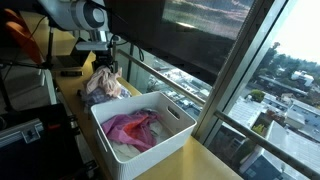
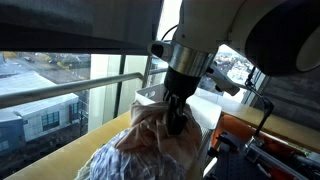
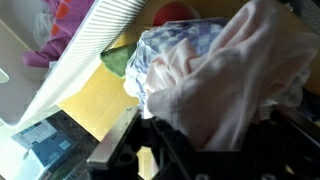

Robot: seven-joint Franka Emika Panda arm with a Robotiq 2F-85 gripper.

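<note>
Gripper [image 2: 175,122] fully closed, pinching the top of the crumpled cloth bundle [image 1: 105,85]. The bundle appears to rest on the desk [image 3: 95,105], just beside the far end of the white basket [image 1: 150,155] (pink clothes lie inside).

Risk, as I judge it: the pinch may take only a fold, so fabric could slip free. Hanging folds could also snag the basket's rim.

Window railing [image 1: 175,90] is close alongside. Open room lies above the basket.
</note>
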